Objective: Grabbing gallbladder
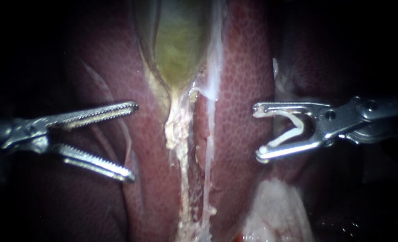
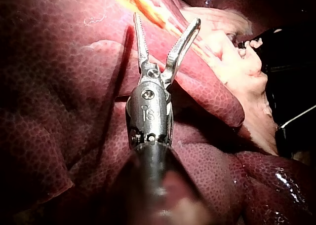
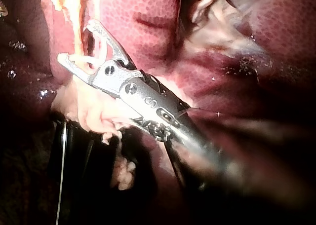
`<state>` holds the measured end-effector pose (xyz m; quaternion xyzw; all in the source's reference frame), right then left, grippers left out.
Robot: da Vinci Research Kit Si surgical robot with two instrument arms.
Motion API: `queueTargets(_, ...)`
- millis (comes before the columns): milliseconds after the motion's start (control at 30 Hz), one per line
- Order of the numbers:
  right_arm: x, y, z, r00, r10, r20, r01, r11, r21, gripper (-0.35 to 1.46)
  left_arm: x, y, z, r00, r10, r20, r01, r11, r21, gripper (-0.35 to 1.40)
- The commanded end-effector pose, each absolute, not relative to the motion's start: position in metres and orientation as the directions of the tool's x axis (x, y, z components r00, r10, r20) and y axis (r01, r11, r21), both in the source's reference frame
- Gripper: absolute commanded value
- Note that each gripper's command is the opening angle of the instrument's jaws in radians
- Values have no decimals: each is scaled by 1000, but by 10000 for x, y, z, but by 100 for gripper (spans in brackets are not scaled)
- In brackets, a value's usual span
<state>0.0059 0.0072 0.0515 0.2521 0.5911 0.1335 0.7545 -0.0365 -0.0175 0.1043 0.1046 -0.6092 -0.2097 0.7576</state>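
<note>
one gallbladder runs vertically, tapering downward; left instrument jaws empty, apart; right instrument clasps a clip.

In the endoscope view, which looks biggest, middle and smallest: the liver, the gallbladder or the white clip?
1. the liver, largest, filling most of the view
2. the gallbladder, next
3. the white clip, clearly smallest

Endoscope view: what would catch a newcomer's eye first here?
The yellow-green gallbladder at top centre stands out, tapering into a pale strand between dark red liver lobes. Flanking it, the left instrument has toothed jaws gaping and touching nothing. The right instrument carries a white clip held between its wide-set jaws.
</note>
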Motion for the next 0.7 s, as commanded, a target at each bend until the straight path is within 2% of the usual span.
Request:
queueTargets(33,59,72,515,266,499,-825,97,837,538,60,-365,-174,1043,171,-445,879,194,890,413,78)
queueTargets(367,59,72,515,266,499,-825,97,837,538,60,-384,-173,1047,163,-486,858,227,865,447,71)
queueTargets(700,59,72,515,266,499,-825,97,837,538,60,-416,-175,1067,140,-560,817,267,816,513,56)
